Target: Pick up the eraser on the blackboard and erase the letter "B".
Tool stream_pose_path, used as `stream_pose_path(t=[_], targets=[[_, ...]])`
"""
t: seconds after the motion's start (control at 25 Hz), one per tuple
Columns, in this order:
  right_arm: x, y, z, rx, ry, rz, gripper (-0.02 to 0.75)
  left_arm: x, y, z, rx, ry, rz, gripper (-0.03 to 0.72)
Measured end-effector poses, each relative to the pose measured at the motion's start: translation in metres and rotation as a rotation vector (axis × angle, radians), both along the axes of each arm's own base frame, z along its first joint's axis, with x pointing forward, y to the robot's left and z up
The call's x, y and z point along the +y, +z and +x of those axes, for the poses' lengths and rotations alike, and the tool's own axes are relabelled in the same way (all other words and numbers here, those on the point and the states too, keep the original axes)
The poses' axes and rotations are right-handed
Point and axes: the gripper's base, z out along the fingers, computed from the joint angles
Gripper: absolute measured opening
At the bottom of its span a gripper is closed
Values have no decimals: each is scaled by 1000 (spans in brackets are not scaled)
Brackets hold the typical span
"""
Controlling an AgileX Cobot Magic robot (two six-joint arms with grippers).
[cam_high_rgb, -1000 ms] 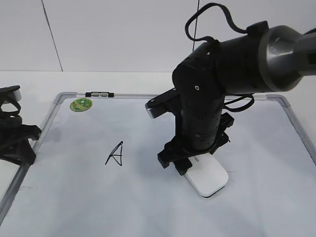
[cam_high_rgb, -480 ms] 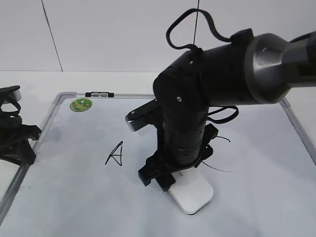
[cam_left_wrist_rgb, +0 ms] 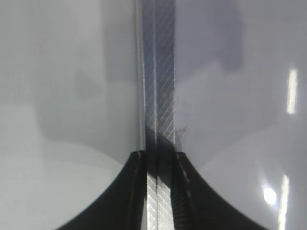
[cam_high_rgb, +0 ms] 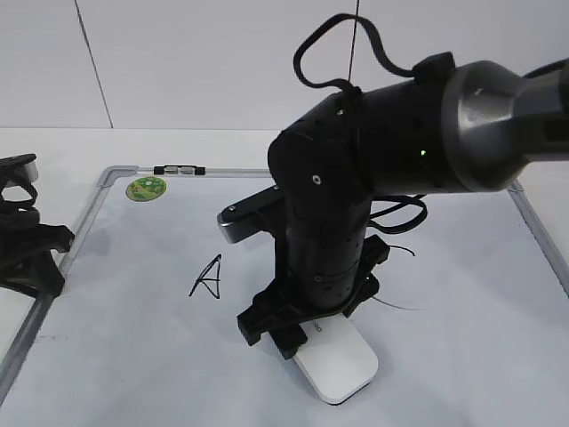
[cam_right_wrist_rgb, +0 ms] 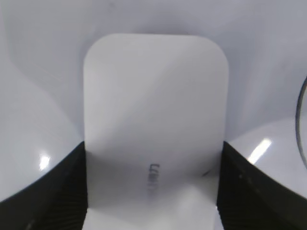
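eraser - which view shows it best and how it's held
The right wrist view: the eraser fills the middle of the frame, most of its white top visible, with the right gripper fingers pressed against both long sides. The exterior view shows only its lower end below the arm. The left wrist view shows none of it.

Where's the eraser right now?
In the exterior view the eraser lies flat on the whiteboard near its front edge, gripped by the right gripper, to the right of the letter A.
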Motion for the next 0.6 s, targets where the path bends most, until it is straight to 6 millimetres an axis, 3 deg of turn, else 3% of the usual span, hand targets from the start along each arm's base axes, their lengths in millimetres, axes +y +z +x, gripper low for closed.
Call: stream_pose_path(t=[0.2, 0.6], targets=[[-11, 31, -1, -32, -50, 49, 541, 0, 0, 0, 0, 0, 0, 106], [-77, 62, 29, -39, -271, 43, 541, 0, 0, 0, 0, 0, 0, 106]])
